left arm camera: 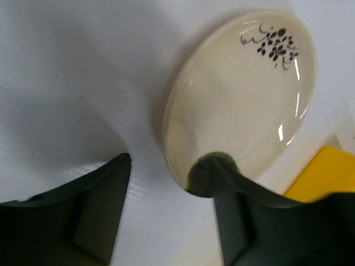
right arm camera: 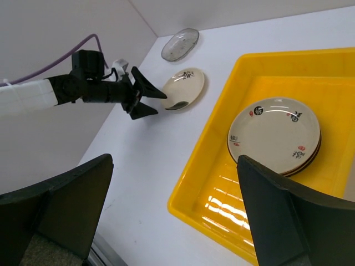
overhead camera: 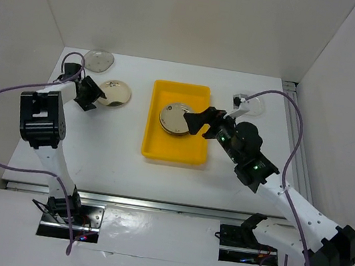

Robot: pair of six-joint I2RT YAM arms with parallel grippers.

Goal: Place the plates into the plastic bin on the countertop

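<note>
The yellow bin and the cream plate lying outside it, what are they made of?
The yellow bin looks like glossy moulded plastic: uniform colour, soft glare on its floor. The cream plate seems glazed ceramic or melamine: sharp highlights, printed dark mark.

bin (left arm camera: 327, 177): cut off at edge | cream plate (left arm camera: 238, 100): rim partly behind left gripper (left arm camera: 169, 166)
</note>
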